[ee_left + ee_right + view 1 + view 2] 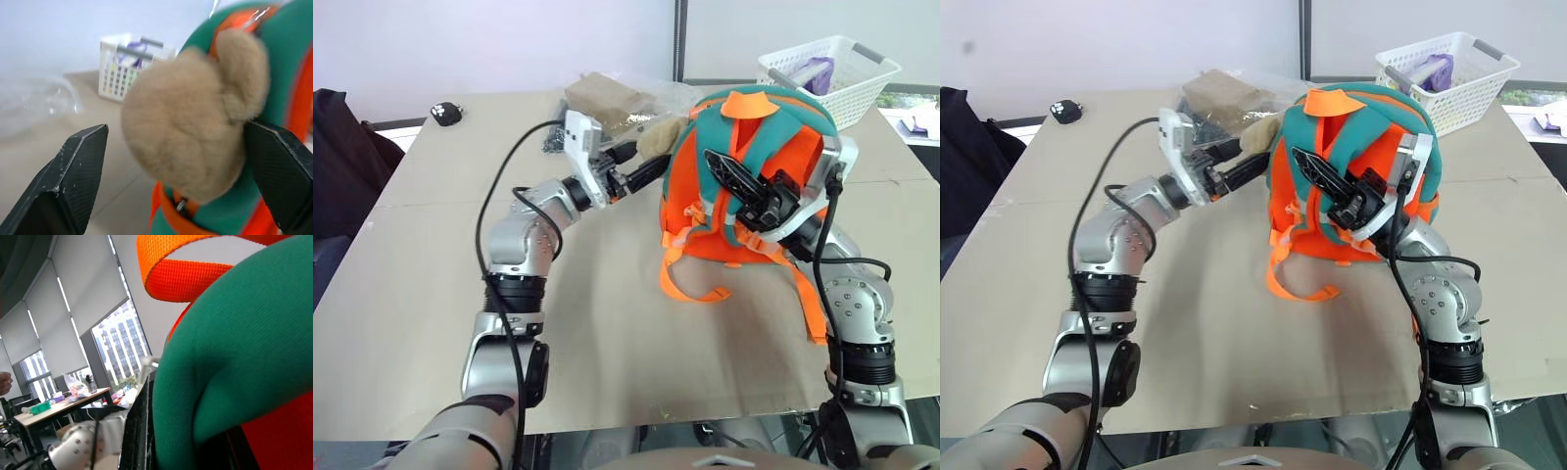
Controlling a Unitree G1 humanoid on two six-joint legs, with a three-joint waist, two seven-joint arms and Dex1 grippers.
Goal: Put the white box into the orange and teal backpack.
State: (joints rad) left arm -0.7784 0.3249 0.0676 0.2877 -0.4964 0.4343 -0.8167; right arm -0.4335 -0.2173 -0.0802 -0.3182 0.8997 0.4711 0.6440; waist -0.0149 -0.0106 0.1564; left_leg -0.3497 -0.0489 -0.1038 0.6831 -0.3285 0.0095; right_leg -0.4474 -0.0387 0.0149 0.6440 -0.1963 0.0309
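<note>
The orange and teal backpack [744, 186] stands upright on the tan table [607, 333], its straps facing me. My right gripper [729, 174] is shut on a teal padded shoulder strap [234, 347] and holds the pack from the front. At the pack's left side my left gripper [651, 166] is open, its two black fingers [73, 181] on either side of the tan plush toy [195, 132] that hangs there; I cannot tell whether they touch it. The white box is out of view.
At the back right stands a white slotted basket [832, 73] with a purple item in it. A clear bag with a brown package [607, 98] lies behind the pack. A small black object [445, 113] sits at the back left.
</note>
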